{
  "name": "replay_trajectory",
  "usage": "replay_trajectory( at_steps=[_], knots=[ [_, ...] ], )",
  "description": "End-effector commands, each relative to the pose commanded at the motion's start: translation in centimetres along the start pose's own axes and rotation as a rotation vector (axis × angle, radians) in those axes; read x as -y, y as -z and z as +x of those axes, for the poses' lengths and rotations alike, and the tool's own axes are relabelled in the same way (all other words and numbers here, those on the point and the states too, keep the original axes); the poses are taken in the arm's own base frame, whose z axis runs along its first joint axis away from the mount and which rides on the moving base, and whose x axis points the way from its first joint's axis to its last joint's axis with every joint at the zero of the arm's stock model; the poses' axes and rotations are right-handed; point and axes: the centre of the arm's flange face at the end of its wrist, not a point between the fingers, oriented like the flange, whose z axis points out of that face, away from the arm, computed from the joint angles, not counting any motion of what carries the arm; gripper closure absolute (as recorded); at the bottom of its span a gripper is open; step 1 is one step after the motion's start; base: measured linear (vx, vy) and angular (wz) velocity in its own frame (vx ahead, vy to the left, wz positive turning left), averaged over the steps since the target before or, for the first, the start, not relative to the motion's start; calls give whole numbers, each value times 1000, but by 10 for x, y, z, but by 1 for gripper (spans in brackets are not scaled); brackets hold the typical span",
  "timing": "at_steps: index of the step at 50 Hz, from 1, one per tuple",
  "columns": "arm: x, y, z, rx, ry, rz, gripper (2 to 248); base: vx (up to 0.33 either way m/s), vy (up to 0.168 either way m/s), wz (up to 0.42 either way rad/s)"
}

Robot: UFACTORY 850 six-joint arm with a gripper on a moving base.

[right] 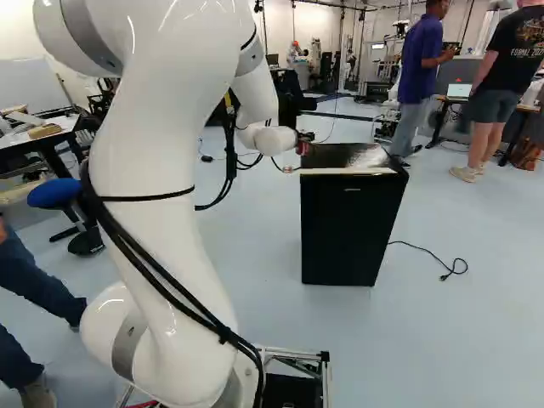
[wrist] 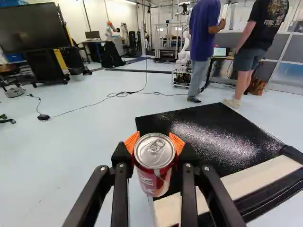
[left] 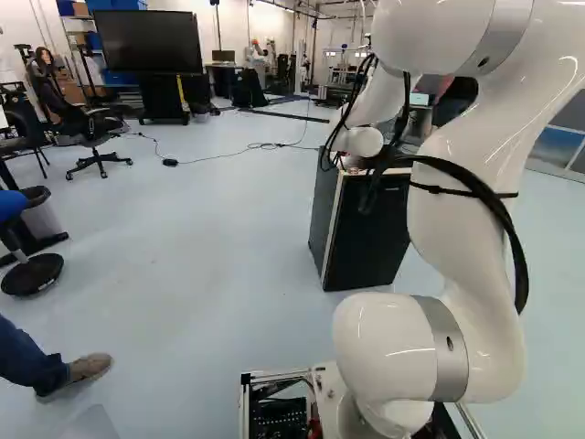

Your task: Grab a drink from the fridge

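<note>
While the white jointed arm (left: 466,229) rises from its base and reaches ahead, its black gripper (right: 302,141) of two fingers is clamped on a red and silver metal drinks can (wrist: 152,177). The orange pads (wrist: 131,142) press on it from two opposite sides, close below the rim. The can stands upright between the fingertips, its silver lid facing the wrist camera, with the pull tab in place. Large pale lettering runs down the red side under the lid, partly turned away round the curve.

Under and beside the gripper is a small black box-shaped fridge (right: 348,229) with a glossy flat top. A pale strip (wrist: 236,183) runs along the near edge of that top. The can is at the corner of the fridge top where this strip ends, partly overlapping it in the wrist view; whether its base touches the surface I cannot tell. At the right of the right base view, a thin black power cord (right: 444,277) trails from the fridge over the pale floor.

Farther off, a long dark cable (wrist: 128,93) winds across the floor. Beyond it, at the left of the left base view, are a black office chair (left: 91,128) and, farther back, a large black screen (left: 149,41).
</note>
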Motion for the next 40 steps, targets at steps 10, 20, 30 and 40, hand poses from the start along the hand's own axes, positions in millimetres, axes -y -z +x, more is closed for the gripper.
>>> replay_trajectory(
  at_steps=[10,20,30,40],
  knots=[
    [8,22,-9,8,7,17,151,0,0,0],
    [17,49,-20,17,15,37,151,0,0,0],
    [26,80,-34,27,24,60,151,0,0,0],
    [34,114,-52,38,35,86,151,0,0,0]
  ],
)
